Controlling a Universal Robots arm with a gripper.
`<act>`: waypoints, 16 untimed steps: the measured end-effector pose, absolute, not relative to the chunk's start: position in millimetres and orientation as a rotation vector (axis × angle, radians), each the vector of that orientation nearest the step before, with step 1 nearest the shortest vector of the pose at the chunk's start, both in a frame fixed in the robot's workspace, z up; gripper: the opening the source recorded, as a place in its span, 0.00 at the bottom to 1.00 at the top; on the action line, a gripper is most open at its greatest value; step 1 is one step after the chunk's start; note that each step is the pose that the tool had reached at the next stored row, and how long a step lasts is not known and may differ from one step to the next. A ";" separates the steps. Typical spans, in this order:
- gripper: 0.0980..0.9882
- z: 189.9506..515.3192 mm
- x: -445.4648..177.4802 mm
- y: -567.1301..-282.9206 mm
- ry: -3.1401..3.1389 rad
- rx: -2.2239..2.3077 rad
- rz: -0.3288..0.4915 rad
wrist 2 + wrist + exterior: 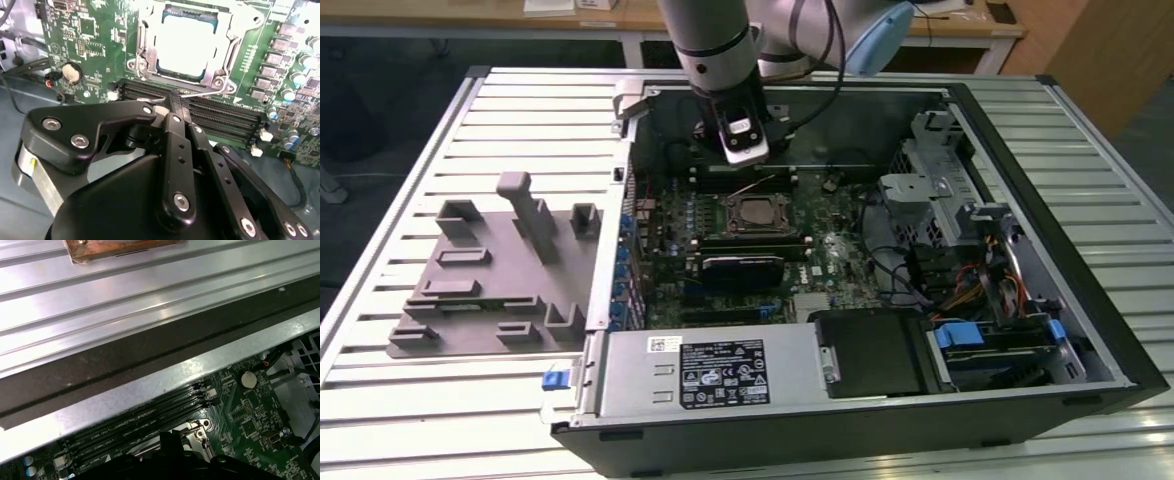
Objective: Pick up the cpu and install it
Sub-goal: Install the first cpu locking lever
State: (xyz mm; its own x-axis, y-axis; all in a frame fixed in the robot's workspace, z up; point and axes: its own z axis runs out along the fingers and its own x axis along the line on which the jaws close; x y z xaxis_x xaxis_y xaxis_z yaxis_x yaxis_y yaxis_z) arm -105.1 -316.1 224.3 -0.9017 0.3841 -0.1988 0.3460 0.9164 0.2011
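My gripper (176,99) is pinched shut on nothing, just above the RAM slots (225,114). The cpu (187,45) sits in its socket (144,47).

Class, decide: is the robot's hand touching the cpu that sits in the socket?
Apart. In the second wrist view, the hand ends over the memory slots, and the socket frame lies in plain sight between it and the cpu.
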 end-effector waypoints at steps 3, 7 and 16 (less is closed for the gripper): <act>0.01 224.2 -105.1 -316.1 2.845 0.541 0.238; 0.01 223.6 -104.2 -316.0 2.846 0.536 0.239; 0.01 219.6 -99.1 -315.6 2.857 0.494 0.244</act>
State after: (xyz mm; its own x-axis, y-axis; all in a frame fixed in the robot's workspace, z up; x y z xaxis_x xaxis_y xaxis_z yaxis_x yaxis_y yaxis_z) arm -99.1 -315.6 219.6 -0.9162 0.3484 -0.1979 0.3098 0.9292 0.2014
